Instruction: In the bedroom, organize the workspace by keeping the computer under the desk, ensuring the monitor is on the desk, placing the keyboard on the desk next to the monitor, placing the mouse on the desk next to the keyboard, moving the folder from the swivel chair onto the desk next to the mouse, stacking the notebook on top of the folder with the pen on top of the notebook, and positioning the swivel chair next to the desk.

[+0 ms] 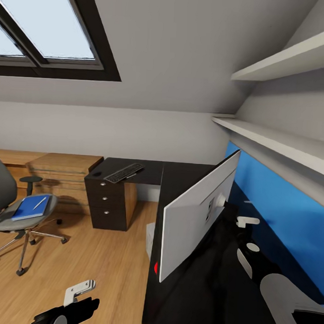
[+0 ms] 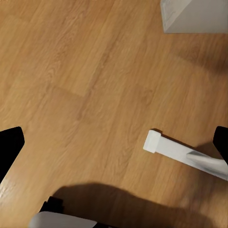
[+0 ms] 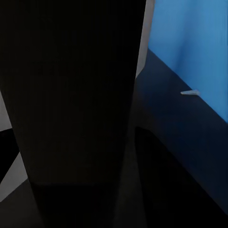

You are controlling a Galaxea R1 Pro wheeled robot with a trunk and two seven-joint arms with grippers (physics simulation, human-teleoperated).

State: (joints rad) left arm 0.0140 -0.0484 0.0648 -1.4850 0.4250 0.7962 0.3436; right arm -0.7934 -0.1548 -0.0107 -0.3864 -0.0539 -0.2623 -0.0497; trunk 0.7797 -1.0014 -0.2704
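The monitor (image 1: 197,216) is over the black desk (image 1: 173,300) with its white back toward me and a red dot at its lower corner. My right gripper (image 1: 247,233) is close behind it near the stand; its jaws are not clear. The keyboard (image 1: 124,172) lies on the desk's far wing, with a small dark oval, likely the mouse (image 1: 97,173), beside it. The swivel chair (image 1: 16,221) at the left carries the blue folder (image 1: 31,207) with the pen (image 1: 40,202) on top. My left gripper (image 1: 79,295) hangs open over the floor, its black fingertips (image 2: 9,147) wide apart. The computer (image 2: 194,16) stands on the floor.
A low light-wood dresser (image 1: 62,168) runs along the far wall behind the chair. Drawers with silver knobs (image 1: 105,202) sit under the desk's far wing. Two white shelves (image 1: 277,139) jut out above the blue wall panel (image 1: 283,206). Wooden floor (image 1: 95,258) lies open between chair and desk.
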